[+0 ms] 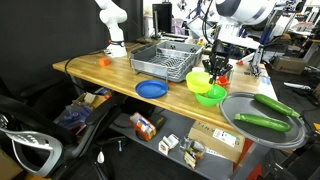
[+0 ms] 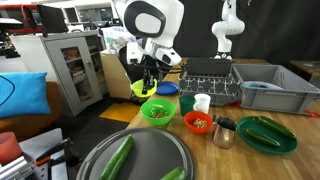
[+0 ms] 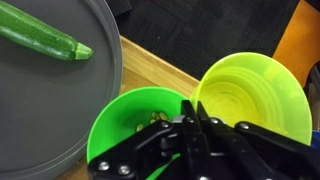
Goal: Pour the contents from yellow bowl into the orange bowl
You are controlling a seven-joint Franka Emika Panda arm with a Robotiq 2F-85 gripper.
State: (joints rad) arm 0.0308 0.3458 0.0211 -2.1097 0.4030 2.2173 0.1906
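Pincer (image 3: 189,105) closed tight on the yellow bowl's (image 3: 250,95) rim. I see that bowl tilted just beside the green bowl (image 3: 135,130), near the table (image 1: 110,70) edge. The orange bowl (image 2: 198,122) sits beside the green one, with bits inside.

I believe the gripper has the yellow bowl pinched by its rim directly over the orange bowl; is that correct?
Not quite: the gripper does have the yellow bowl pinched by its rim, but beside the green bowl, not over the orange bowl. An exterior view shows the green bowl standing between them.
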